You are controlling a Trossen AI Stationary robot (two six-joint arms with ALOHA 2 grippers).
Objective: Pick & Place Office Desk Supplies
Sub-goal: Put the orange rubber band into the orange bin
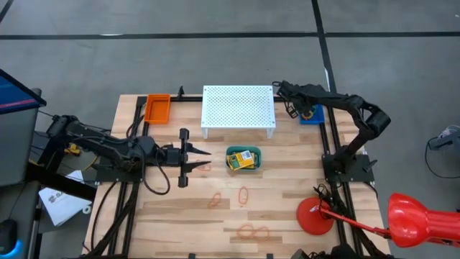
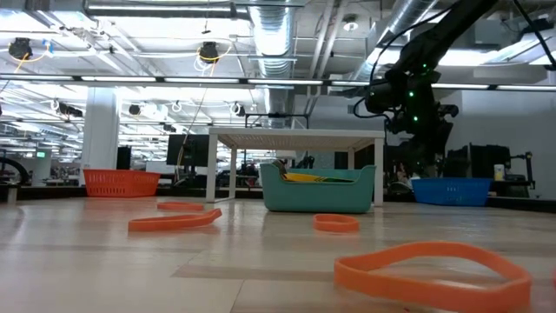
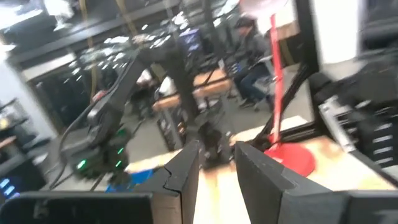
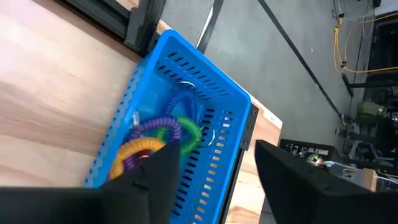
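Observation:
Several orange rubber-band loops lie flat on the wooden table, and more of them show in the low view. Yellow-and-green crayon boxes lie in a teal tray at mid-table. My right gripper hangs open above a blue basket at the far right; coiled purple, green, yellow and blue loops lie in it. My left gripper stands open and level left of the tray, with nothing between its fingers.
A white perforated stand stands at the far middle, and an orange basket at the far left. A red round disc with a red lamp head sits near the right front. Dark frame rails run along both table sides.

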